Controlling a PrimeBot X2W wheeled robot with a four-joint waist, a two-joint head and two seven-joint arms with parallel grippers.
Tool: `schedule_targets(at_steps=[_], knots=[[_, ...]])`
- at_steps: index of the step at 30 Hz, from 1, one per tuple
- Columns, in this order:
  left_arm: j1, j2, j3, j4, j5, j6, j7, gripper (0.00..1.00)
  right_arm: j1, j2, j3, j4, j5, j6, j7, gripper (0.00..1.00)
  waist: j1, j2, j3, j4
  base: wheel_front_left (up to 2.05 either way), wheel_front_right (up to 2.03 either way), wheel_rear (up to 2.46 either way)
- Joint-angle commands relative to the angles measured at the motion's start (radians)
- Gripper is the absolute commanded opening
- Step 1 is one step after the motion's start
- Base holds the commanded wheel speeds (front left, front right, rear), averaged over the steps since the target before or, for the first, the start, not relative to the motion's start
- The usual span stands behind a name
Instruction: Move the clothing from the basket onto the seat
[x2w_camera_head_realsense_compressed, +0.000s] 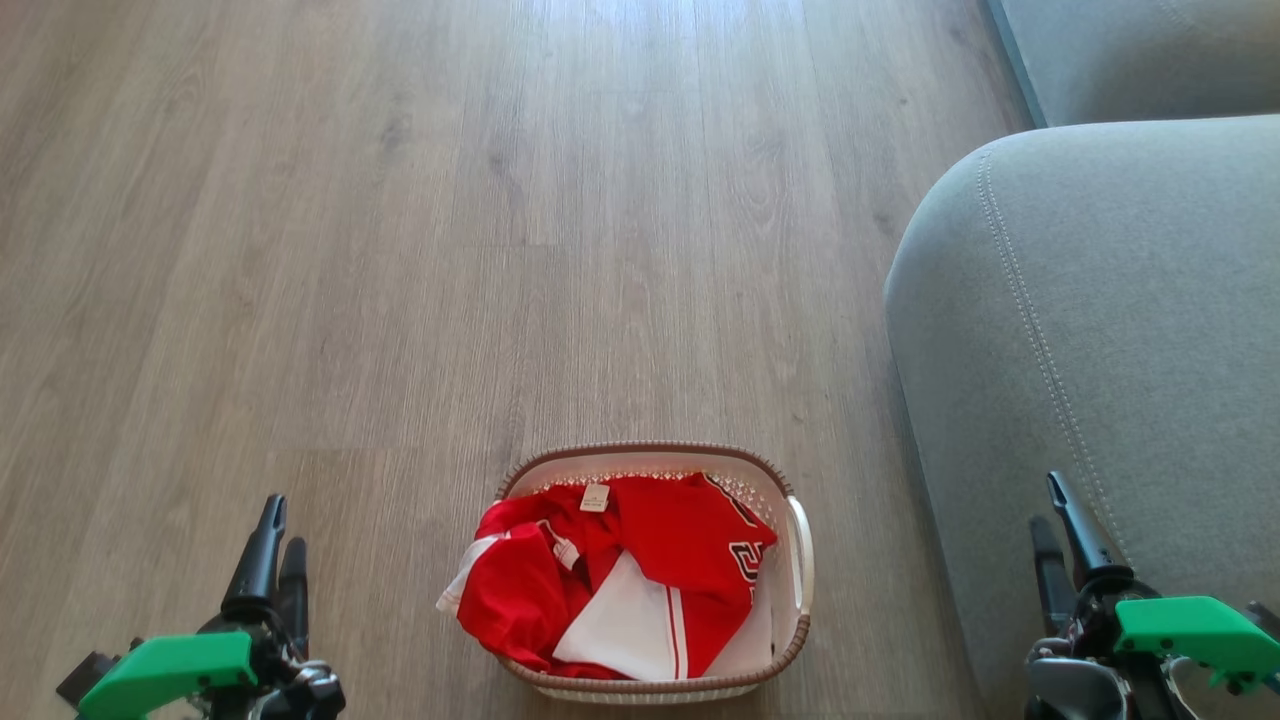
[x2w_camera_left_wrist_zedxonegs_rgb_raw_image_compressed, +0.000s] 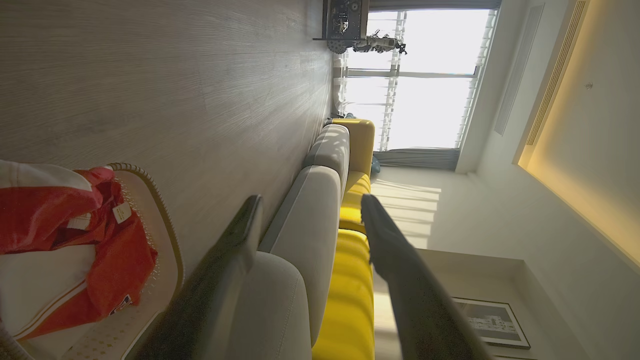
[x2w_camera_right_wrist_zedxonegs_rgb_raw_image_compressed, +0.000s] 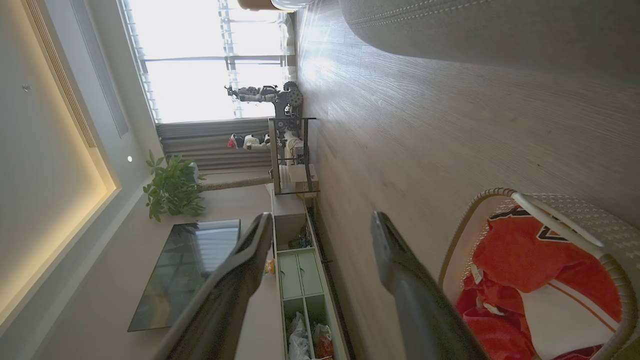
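Well, the clothing (x2w_camera_head_realsense_compressed: 620, 580) is in the basket (x2w_camera_head_realsense_compressed: 650, 452), all bunched up in a red and white heap (a bit of it hangs over the rim on the left side). A small white tag (x2w_camera_head_realsense_compressed: 594, 497) shows on top, and black letters show on the red cloth near the right handle (x2w_camera_head_realsense_compressed: 800, 555). The basket sits on the wood floor (x2w_camera_head_realsense_compressed: 400, 250), just beside the grey seat (x2w_camera_head_realsense_compressed: 1120, 330), which is to its right. The left gripper (x2w_camera_head_realsense_compressed: 284, 522) is low at the left, over the floor and apart from the basket. Its two fingers are spread apart with nothing between them, as the left wrist view shows. The right gripper (x2w_camera_head_realsense_compressed: 1048, 503) is low at the right, in front of the seat. Its fingers are spread apart too and hold nothing
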Motion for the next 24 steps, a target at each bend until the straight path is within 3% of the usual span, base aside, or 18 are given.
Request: schedule_targets(at_steps=[1, 15, 24], knots=[[-0.05, 0.008, -0.006, -0.04, 0.001, 0.0, -0.015, 1.0, -0.042, -0.007, 0.007, -0.047, 0.003, 0.001, -0.013, 1.0, 0.0, 0.0, 0.0, 0.0, 0.0, 0.0, 0.0], [-0.068, 0.008, -0.02, -0.069, 0.058, -0.001, -0.053, 1.0, -0.044, -0.011, 0.039, -0.108, -0.031, 0.002, -0.053, 1.0, 0.0, 0.0, -0.001, -0.002, 0.0, 0.0, 0.0], [-0.078, 0.011, -0.033, -0.106, 0.164, -0.001, -0.079, 1.0, -0.047, -0.026, 0.06, -0.157, -0.114, 0.003, -0.08, 1.0, 0.0, 0.0, -0.002, -0.005, 0.0, 0.0, 0.0]])
